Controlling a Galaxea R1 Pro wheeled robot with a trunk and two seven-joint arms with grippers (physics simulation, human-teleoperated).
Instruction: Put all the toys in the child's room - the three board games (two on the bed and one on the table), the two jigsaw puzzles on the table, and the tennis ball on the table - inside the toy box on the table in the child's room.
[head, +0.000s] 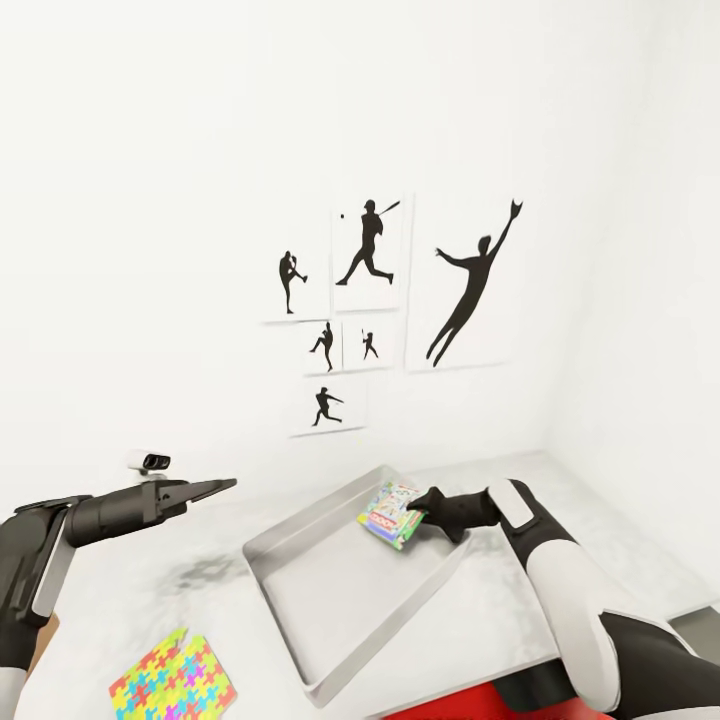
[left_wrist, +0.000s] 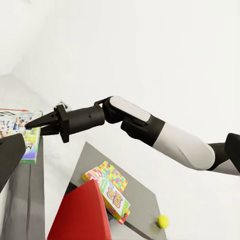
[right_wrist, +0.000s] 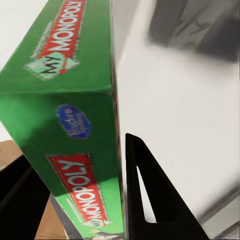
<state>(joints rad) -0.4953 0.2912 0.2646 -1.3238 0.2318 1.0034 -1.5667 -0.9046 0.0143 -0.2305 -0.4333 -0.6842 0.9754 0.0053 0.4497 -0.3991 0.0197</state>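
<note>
Reaching right hand (head: 425, 512) pinching board game (head: 392, 515), over toy box (head: 300, 560)

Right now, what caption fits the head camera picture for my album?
Right pincer holds a colourful board game over the grey toy box, under baseball posters.

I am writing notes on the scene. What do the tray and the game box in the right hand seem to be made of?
The tray looks like smooth light-grey metal or plastic: thin walls, soft sheen; I cannot tell which. The game box, held by the right hand, looks like glossy printed cardboard: sharp folded edges, green sides lettered MONOPOLY.
</note>
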